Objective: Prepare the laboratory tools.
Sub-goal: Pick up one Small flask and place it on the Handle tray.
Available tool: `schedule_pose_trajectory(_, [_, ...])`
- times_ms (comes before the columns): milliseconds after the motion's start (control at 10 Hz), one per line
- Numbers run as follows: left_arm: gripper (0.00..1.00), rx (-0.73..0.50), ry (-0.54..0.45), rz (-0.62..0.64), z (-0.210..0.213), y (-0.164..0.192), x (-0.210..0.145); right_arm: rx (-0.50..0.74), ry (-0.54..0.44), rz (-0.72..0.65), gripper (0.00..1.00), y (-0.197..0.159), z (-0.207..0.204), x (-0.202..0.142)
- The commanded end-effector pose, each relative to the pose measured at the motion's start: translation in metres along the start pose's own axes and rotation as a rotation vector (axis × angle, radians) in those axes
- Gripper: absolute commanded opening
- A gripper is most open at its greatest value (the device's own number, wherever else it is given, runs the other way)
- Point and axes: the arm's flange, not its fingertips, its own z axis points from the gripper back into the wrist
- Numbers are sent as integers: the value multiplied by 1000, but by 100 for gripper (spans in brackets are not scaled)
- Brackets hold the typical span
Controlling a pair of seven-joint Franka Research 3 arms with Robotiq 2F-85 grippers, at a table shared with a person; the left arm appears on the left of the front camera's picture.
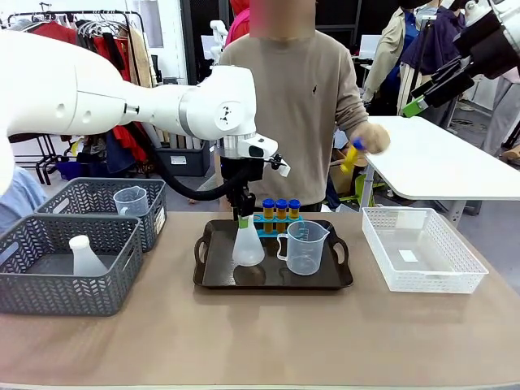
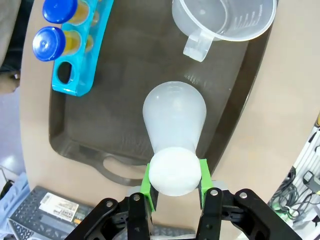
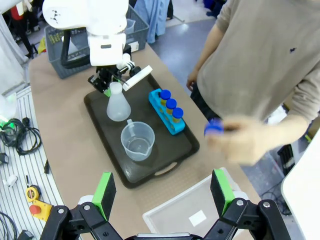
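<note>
A translucent white conical flask (image 1: 248, 245) (image 2: 174, 120) (image 3: 117, 106) is held just above the black tray (image 1: 213, 276) (image 2: 115, 145). My left gripper (image 1: 242, 218) (image 2: 175, 176) is shut on its neck from above. A clear measuring beaker (image 1: 305, 246) (image 2: 225, 20) (image 3: 137, 141) stands beside it on the tray. Three amber tubes with blue caps (image 1: 280, 208) (image 3: 170, 107) sit in a blue rack (image 2: 75, 55) at the tray's far edge. The person's hand (image 1: 370, 138) holds another blue-capped tube (image 1: 352, 156) (image 3: 214, 127) in the air. My right gripper (image 3: 163, 192) (image 1: 422, 96) hangs open, high above the table's right side.
Two grey mesh baskets (image 1: 49, 280) stand at the left, one holding a second beaker (image 1: 130, 200), the other a white flask (image 1: 85, 256). A white mesh basket (image 1: 418, 248) (image 3: 190, 215) sits right of the tray. A white table (image 1: 455, 162) stands behind.
</note>
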Motion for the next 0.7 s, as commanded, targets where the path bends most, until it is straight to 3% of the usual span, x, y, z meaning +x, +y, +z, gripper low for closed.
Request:
schedule_pose_trajectory(0, [0, -3, -7, -29, -8, 1, -1, 5, -11, 12, 100, -1, 1, 0])
schedule_pose_trajectory(600, [0, 26, 33, -5, -18, 6, -5, 5, -11, 12, 100, -1, 1, 0])
